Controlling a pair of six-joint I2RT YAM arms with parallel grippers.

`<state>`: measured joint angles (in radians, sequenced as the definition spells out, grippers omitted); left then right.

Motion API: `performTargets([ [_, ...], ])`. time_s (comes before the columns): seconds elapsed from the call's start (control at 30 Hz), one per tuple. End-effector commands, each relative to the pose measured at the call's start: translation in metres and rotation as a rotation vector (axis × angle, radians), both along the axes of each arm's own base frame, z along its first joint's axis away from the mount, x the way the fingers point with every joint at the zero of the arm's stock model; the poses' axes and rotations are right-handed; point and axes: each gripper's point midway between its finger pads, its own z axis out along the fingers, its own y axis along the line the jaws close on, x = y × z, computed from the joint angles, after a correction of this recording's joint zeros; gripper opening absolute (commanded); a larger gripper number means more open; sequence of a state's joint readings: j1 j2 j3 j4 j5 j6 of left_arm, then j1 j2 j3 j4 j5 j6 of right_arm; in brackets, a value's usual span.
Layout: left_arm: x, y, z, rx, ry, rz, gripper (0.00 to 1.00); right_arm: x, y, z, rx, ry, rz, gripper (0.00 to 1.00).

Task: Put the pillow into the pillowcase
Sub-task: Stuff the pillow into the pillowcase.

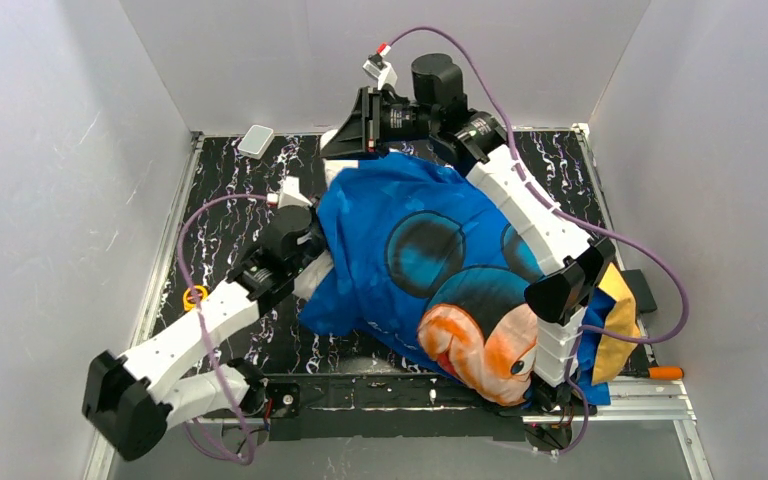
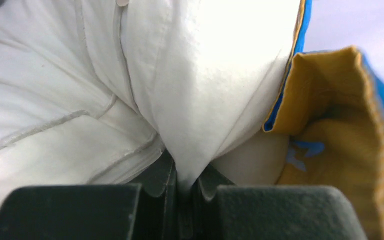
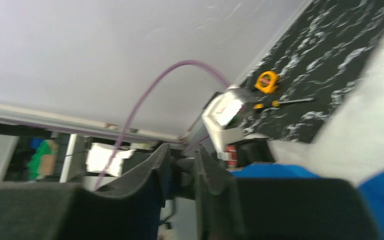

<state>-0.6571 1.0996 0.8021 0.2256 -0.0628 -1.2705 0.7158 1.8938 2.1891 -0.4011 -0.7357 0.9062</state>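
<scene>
A bright blue pillowcase [image 1: 410, 230] printed with a large Mickey Mouse face and black ears lies bulging across the middle of a black marbled table [image 1: 230, 200], with a white pillow [image 2: 55, 100] filling much of it. The case's orange-yellow reverse shows at the near right corner, by the right arm's base.

In the left wrist view, plain wrinkled white pillow fabric with raised seams spills out past the case's open edge, blue outside and orange-yellow inside. The left gripper [image 2: 182, 175] is clamped tight on a pinched fold of that white fabric, at the left side of the case.

The right arm reaches over the case to its far end, where the right wrist view (a blurred one) shows white pillow beside a strip of blue cloth. The fingers of the right gripper [image 3: 182, 165] stand a narrow gap apart with nothing between them.

Also on the table are a small white box [image 1: 255, 140] at the far left corner, a small yellow object [image 1: 196, 296] by the left arm, and an orange-handled tool [image 1: 665, 372] at the near right.
</scene>
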Motion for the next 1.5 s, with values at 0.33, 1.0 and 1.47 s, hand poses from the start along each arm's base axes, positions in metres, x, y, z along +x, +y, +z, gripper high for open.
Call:
performTargets([
  [0.33, -0.111, 0.080, -0.049, 0.255, 0.322, 0.017, 0.15, -0.021, -0.080, -0.061, -0.447, -0.150, -0.078, 0.93],
  [1.0, -0.121, 0.059, -0.048, 0.214, 0.348, -0.097, 0.14, -0.066, -0.102, -0.151, -0.701, -0.209, 0.029, 0.40],
  [1.47, -0.098, 0.045, -0.019, -0.061, 0.314, -0.008, 0.08, 0.004, 0.022, -0.115, -0.372, -0.146, 0.085, 0.01],
])
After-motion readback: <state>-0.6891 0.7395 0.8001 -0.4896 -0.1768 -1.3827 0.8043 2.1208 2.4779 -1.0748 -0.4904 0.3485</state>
